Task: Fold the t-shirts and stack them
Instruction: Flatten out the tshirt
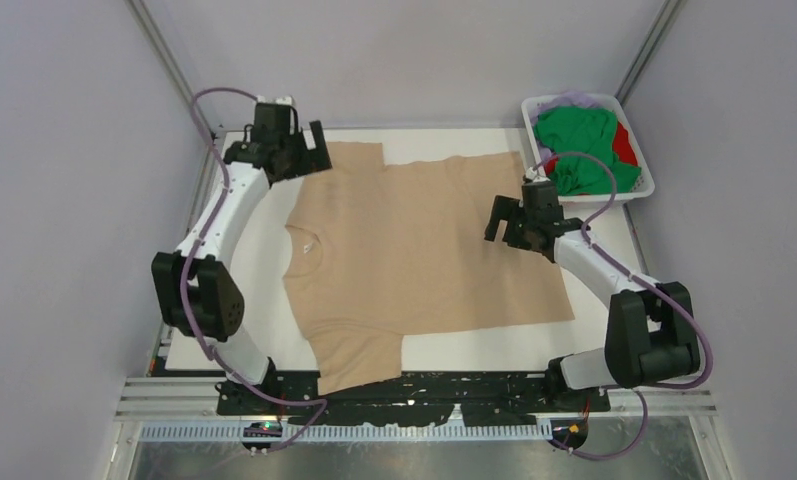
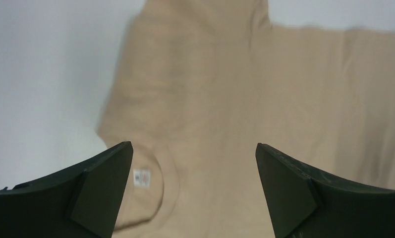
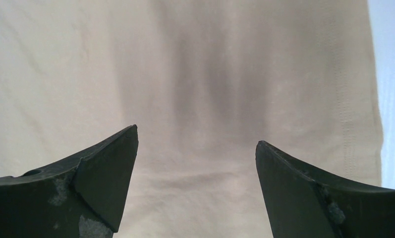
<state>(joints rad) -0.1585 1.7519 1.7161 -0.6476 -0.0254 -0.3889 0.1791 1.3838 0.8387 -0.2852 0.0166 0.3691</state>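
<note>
Beige t-shirt (image 1: 424, 250) lies spread flat on the white table (image 1: 594, 340), its long axis running left to right, with the collar left and the hem right. Left gripper (image 1: 319, 150), jaws wide and empty, hovers over the far sleeve. Right gripper (image 1: 499, 222), also wide and empty, hovers above the cloth nearer the hem. A white slatted basket (image 1: 639, 185) at far right holds green (image 1: 574, 140), red (image 1: 624, 140) and lilac t-shirts (image 1: 574, 100), out of both arms' way.
</note>
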